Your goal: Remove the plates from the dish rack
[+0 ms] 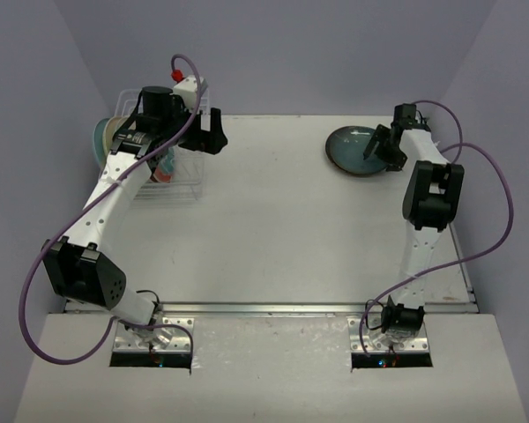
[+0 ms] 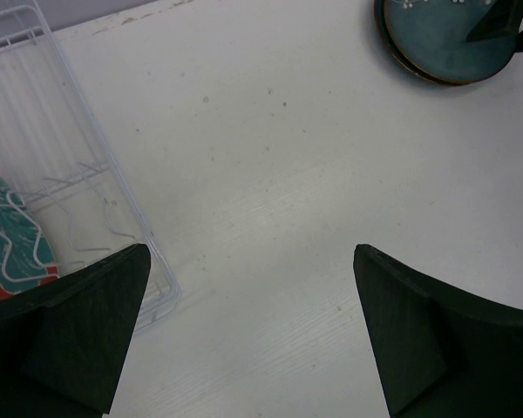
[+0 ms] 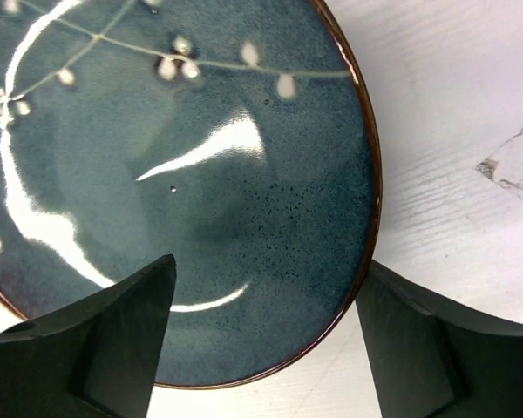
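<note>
One teal plate lies flat at the far right under my spread right pincer, while my left pincer, spread too, hovers beside the rack, where the red plate and others wait

Top external: fixed, high over the near edge of the white rectangular surface, looking down across all of it.
Left wrist: raised, oblique, facing mostly bare surface, with only part of the dark teal-blue round glazed plate in view, well apart from it.
Right wrist: close above that plate.
Shared: the plate, in all three views.
</note>
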Robot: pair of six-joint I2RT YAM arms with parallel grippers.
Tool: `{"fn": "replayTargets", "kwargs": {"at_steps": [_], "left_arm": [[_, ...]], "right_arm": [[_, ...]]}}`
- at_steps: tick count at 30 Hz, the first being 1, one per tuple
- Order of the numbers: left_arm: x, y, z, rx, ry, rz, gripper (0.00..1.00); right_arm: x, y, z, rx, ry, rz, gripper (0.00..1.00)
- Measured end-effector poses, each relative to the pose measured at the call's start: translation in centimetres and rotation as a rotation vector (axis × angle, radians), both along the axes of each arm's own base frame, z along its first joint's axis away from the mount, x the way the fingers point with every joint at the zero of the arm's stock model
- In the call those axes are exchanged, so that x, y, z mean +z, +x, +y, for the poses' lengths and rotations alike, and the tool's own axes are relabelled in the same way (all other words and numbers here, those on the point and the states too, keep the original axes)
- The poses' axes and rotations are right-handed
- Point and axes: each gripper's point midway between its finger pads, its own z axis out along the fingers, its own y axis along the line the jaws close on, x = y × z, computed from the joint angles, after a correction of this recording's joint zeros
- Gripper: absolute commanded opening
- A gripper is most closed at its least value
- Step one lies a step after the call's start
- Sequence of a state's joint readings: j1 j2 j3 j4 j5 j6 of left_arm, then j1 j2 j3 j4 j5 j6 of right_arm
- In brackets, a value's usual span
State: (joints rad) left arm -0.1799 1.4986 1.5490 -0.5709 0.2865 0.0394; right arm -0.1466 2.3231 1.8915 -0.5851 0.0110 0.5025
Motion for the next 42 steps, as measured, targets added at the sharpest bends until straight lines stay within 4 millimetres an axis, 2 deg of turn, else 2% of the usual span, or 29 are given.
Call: {"fn": "replayTargets", "kwargs": {"at_steps": [7,9,17,22,23,24,28,32,38,42], "left_arm": [[-0.2,0.4,1.0,0.049,0.038,-0.007,1.0],[-0.2,0.6,1.6,0.078,0.055,-0.011,1.0],[0.4,2.3,6.5,0.335,0.19,-0.072,1.0],[0.5,2.7,9.6,0.476,0.296,-0.086,1.0],[0.5,2.9,10.3,0.506,0.325,-0.089,0.96],[0.6,3.2,11.0,0.533,0.352,-0.093,0.88],[0.5,4.4,12.8,0.611,0.44,-0.092,0.7],[0.0,6.1,14.0,0.66,0.507,-0.074,0.63],[-2.2,8.4,15.2,0.698,0.584,-0.018,0.65],[-3.2,9.5,16.0,0.718,0.615,0.013,0.66]], "right_arm": [[-0.5,0.1,0.4,0.032,-0.029,0.009,0.97],[-0.5,0.1,0.5,0.043,-0.033,0.009,0.98],[1.2,0.5,0.8,0.133,-0.102,-0.012,0.99],[2.2,1.2,2.0,0.225,-0.177,-0.027,0.99],[2.2,1.2,2.3,0.244,-0.192,-0.032,0.99],[2.1,1.0,2.5,0.257,-0.207,-0.031,0.99],[2.4,-0.9,3.5,0.314,-0.237,-0.013,0.99],[5.3,-2.8,3.3,0.334,-0.265,-0.054,0.99],[12.4,-4.1,3.1,0.333,-0.301,-0.207,0.99],[14.8,-5.1,3.6,0.341,-0.294,-0.272,0.99]]}}
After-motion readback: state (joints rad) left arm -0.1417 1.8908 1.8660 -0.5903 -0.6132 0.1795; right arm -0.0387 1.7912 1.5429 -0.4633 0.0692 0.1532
